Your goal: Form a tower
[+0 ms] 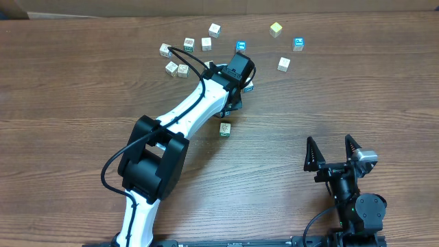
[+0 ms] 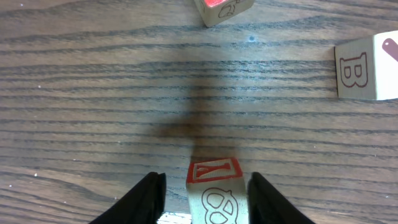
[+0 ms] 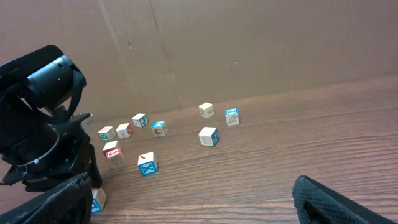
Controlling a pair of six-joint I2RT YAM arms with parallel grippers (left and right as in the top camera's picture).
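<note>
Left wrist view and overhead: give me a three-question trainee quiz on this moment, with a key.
1. True or false: the right gripper holds a cube.
2. Multiple choice: the near cube, flanked by the left gripper, has a top face bordered in: A blue, B red, C green.
3. Fill in: in the left wrist view, the right-edge cube shows the letter ___.
Key: 1 false, its jaws stand open with nothing between them; 2 B; 3 B.
</note>
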